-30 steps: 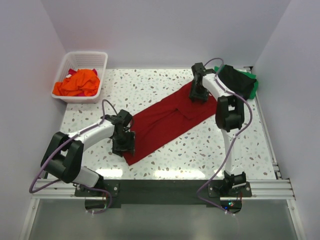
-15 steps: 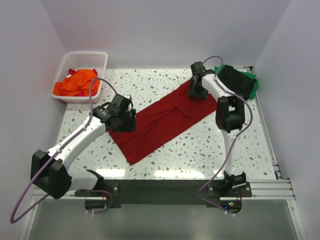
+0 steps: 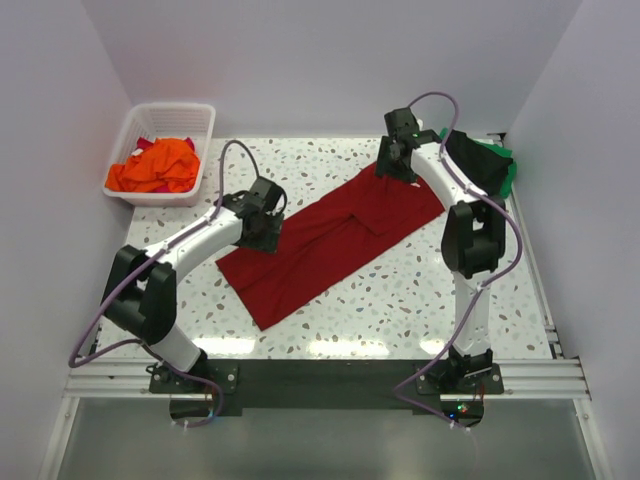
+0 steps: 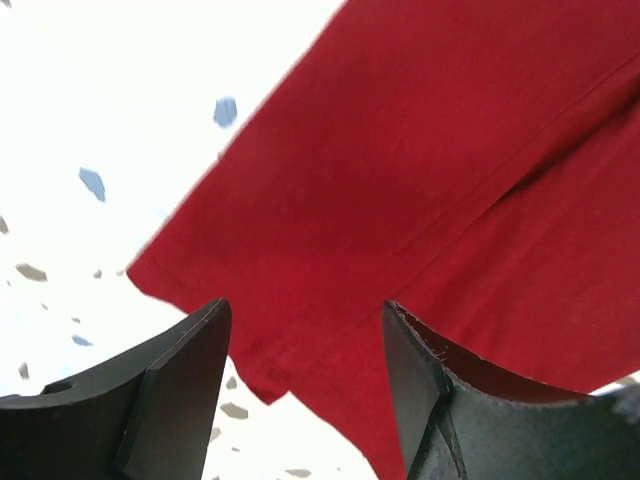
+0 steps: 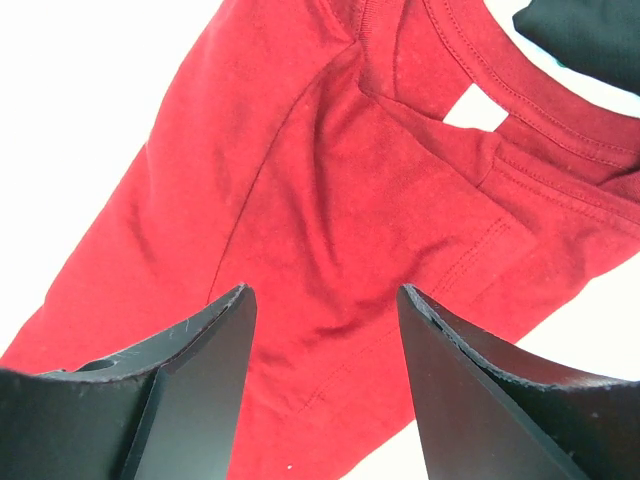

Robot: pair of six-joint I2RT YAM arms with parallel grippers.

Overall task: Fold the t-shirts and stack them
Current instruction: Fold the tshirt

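A dark red t-shirt (image 3: 330,240) lies folded into a long strip, slanting from the table's near left to its far right. My left gripper (image 3: 262,228) hovers open over the strip's upper left edge; the left wrist view shows a corner of the red cloth (image 4: 420,180) below the spread fingers (image 4: 175,385), nothing between them. My right gripper (image 3: 397,165) is open above the collar end; the right wrist view shows the neckline (image 5: 470,110) and a black shirt's edge (image 5: 585,35). A black t-shirt (image 3: 473,160) lies on a green one (image 3: 509,172) at the far right.
A white slatted basket (image 3: 160,120) at the far left corner holds an orange t-shirt (image 3: 155,167) with a bit of red under it. White walls close in the speckled table (image 3: 400,300) on three sides. A black rail runs along the near edge.
The left arm swung from the strip's near left end up to its upper left edge. The right gripper lifted off the collar end and moved slightly back. The shirt lies flatter.
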